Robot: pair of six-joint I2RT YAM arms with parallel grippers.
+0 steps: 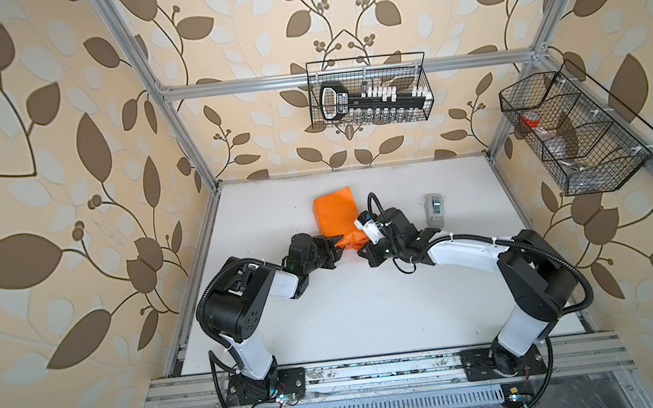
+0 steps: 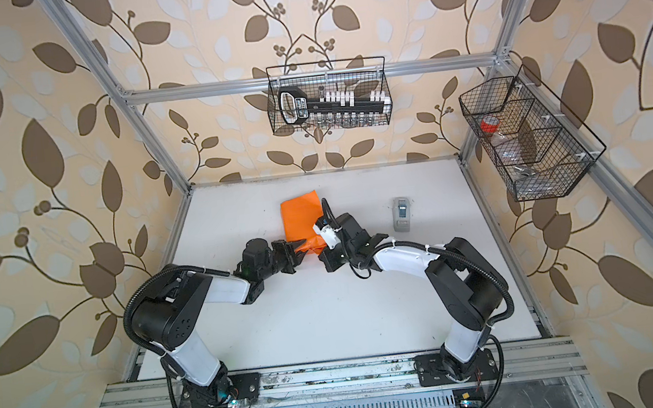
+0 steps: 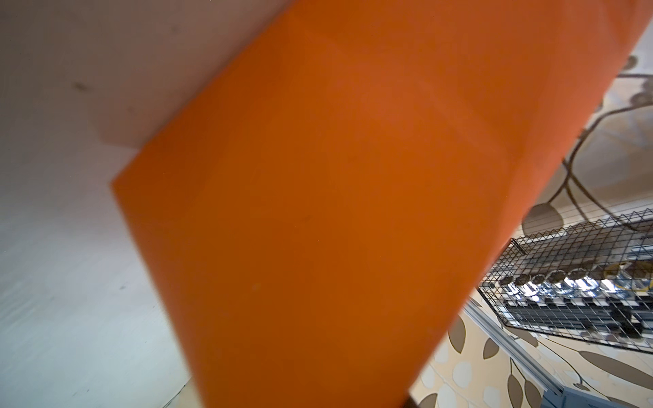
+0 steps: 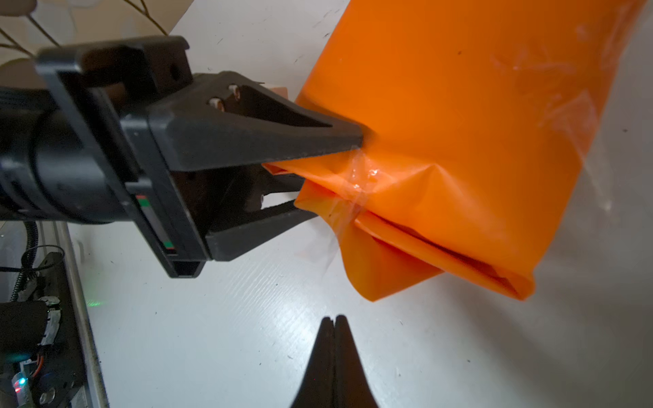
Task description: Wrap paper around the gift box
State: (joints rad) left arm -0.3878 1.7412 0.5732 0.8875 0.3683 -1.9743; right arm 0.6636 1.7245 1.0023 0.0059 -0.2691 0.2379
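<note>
The orange paper (image 1: 336,212) (image 2: 301,216) lies on the white table as a folded, flattened parcel. The gift box is hidden. My left gripper (image 1: 339,243) (image 2: 302,245) is at the parcel's near end. In the right wrist view its two black fingers (image 4: 318,134) stand above and below the folded, clear-taped end (image 4: 357,176), closed on it. In the left wrist view the paper (image 3: 318,212) covers the middle of the frame and hides the jaws. My right gripper (image 4: 334,318) (image 1: 360,253) is shut and empty, just off the parcel's near corner.
A small grey-white tape dispenser (image 1: 435,209) (image 2: 401,213) stands behind the right arm's forearm. A wire basket (image 1: 368,91) with a tool hangs on the back rail. Another wire basket (image 1: 576,130) hangs at the right. Metal frame posts edge the table.
</note>
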